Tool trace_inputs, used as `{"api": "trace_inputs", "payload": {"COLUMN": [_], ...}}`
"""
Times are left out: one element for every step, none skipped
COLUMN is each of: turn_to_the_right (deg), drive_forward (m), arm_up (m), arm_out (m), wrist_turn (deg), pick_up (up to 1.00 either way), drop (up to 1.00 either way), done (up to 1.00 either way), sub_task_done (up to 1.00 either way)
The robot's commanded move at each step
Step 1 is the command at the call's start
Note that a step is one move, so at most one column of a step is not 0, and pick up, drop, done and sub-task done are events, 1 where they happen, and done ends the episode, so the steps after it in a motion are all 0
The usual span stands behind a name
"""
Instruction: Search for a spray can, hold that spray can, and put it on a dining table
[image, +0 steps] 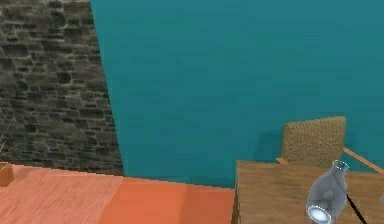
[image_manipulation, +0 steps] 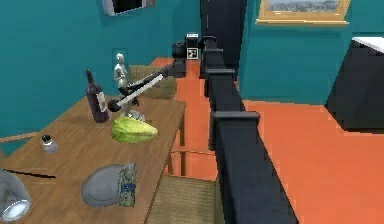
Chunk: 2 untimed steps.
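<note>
Figurine (image_manipulation: 120, 68), silvery, upright on dining table (image_manipulation: 70, 150), near gripper (image_manipulation: 123, 102)

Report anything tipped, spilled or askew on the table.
A grey-blue plate lies flat near the table edge, at the arm side view's bottom. Nothing looks spilled.

Beside me the wooden table (image_manipulation: 80, 150) bears a dark bottle (image_manipulation: 96, 98), a green lump (image_manipulation: 133, 129), a small shaker (image_manipulation: 47, 145) and a glass vase (image: 328, 192)

Arm (image_manipulation: 236, 135): dark segmented sq. bar w/ white-black marker sq. (image_manipulation: 192, 50), dark pincer (image_manipulation: 179, 48).
</note>
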Motion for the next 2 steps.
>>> {"api": "trace_inputs", "payload": {"turn_to_the_right": [0.0, 0.0], "drive_forward": [0.00, 0.00], "arm_up": [0.00, 0.00], "arm_out": [-0.08, 0.00], "wrist_turn": [0.0, 0.0], "pick_up": [0.00, 0.00], "drop": [0.00, 0.00], "done": [0.00, 1.00], "sub_task_done": [0.00, 0.00]}}
